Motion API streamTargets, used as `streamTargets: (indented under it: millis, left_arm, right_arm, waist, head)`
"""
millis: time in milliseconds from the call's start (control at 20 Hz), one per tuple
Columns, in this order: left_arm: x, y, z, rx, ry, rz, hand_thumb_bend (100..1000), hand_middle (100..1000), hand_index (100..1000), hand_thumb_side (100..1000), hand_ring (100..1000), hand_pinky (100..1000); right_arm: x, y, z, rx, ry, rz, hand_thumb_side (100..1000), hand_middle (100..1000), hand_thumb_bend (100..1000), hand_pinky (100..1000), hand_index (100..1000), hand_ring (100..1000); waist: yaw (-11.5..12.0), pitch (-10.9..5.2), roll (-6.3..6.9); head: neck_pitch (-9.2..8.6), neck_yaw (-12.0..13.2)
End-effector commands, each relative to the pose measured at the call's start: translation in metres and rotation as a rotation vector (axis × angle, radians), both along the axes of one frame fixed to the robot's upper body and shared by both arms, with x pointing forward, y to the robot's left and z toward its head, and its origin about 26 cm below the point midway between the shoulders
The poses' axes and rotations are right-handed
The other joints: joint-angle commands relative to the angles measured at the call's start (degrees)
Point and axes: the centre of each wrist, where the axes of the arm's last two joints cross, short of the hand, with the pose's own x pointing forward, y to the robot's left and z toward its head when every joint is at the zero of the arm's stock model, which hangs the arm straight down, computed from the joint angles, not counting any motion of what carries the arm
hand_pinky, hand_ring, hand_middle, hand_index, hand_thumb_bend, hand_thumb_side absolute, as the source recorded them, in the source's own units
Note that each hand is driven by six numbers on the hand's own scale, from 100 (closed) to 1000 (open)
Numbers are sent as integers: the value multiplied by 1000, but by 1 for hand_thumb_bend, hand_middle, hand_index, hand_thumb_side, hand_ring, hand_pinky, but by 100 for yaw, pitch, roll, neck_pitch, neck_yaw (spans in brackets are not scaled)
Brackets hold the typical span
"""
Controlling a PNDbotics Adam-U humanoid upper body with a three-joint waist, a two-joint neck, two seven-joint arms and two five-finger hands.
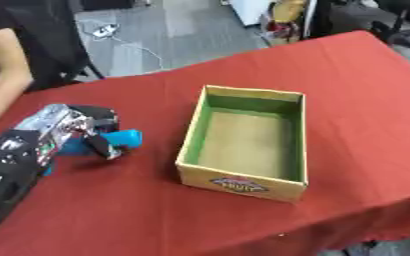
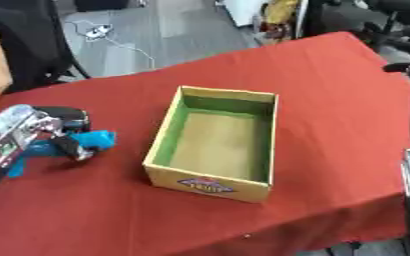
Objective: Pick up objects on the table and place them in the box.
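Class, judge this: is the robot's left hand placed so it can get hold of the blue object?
Probably yes: the left hand is already curled around the blue object on the table, nothing between them.

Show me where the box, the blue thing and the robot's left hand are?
box [image 1: 241,184]: left eye view, front outer wall.
blue thing [image 1: 128,137]: left eye view, end poking out of the hand.
left hand [image 1: 64,126]: left eye view, back of the hand.

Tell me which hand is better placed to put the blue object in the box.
The left hand: its fingers are curled round the blue object, beside the box. The right hand is off at the right edge of the right eye view.
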Motion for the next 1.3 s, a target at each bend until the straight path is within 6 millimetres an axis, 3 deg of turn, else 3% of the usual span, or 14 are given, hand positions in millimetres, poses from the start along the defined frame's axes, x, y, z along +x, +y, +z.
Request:
streamTargets:
  millis: [50,400,900,1100,1300]
  left_arm:
    - [-4,18,50,11,-31,30,100,100,100,362,100,259]
    - [-13,14,80,-1,-59,46,100,100,100,358,100,257]
    - [-14,6,90,-5,-58,29,100,100,100,362,100,258]
    - [-10,-7,100,-11,-107,-5,100,100,100,362,100,258]
    - [0,-29,124,6,-192,-65,100,100,100,367,100,261]
  right_arm:
    - [-1,-6,8,-23,-21,-12,968,829,456,599,987,801]
    - [-2,-7,5,-25,-12,-15,966,829,456,598,987,801]
    - [-1,-7,5,-27,-12,-14,967,829,456,599,987,800]
    - [-1,-7,5,-26,-11,-15,967,829,456,599,987,800]
    - [-1,-7,4,-27,-7,-13,967,829,456,599,987,800]
  waist:
    - [29,-89,-9]
    - [41,-118,-5]
    - [25,-137,10]
    - [18,-141,-2]
    - [23,-153,-6]
  head:
    - [-8,-69]
    - [-8,-34]
    - [-8,-27]
    - [-8,-41]
    - [-8,-24]
